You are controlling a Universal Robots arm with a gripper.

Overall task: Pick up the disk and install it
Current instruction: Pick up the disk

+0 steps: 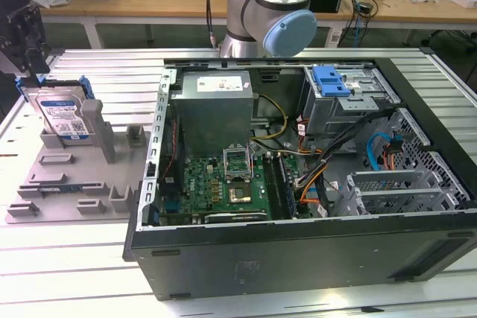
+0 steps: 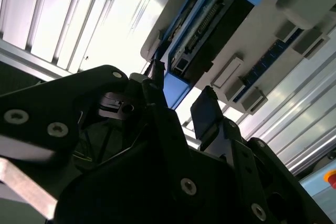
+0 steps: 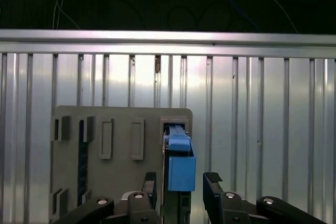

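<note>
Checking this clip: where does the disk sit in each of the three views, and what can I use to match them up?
Exterior view: the disk stands on edge in the grey holder tray, at the exterior view's left.
First wrist view: the disk is edge-on, between the fingers of the open gripper.
Second wrist view: the disk is edge-on, slotted in the tray, its blue end between the fingers.
Shared landmark: the grey holder tray.

My exterior view overlooks the whole tabletop [image 1: 74,288]; both wrist views sit close above the disk [image 3: 181,169] [image 2: 215,19] (shared ground).
</note>
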